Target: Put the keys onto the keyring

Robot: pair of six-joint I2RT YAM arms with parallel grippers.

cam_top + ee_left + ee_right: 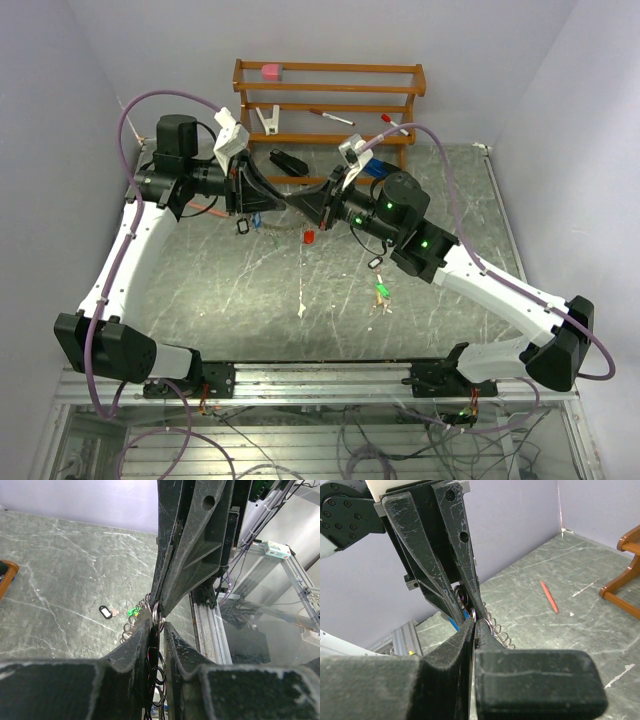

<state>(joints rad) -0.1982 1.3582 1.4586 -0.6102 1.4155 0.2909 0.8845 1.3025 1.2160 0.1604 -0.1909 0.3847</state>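
Observation:
My two grippers meet tip to tip above the middle of the table. The left gripper [283,198] [157,622] is shut on the keyring [156,614], whose silver loops hang between its fingers. From the opposite side, my right gripper [300,203] [476,620] is shut, pinching a silver loop of the keyring [490,625] at its very tips. A wire coil [502,632] trails below. A blue key [257,222] and a red key [308,237] show under the grippers. On the table lie a black key [376,262] [104,612] and a green key [381,291] [132,611].
A wooden rack [330,70] stands at the back with a pink block [270,71], a white clip [268,118] and pens [330,117]. In it lies a black object [288,160]. A red pen [548,596] rests on the table. The metal rail [320,375] runs along the near edge.

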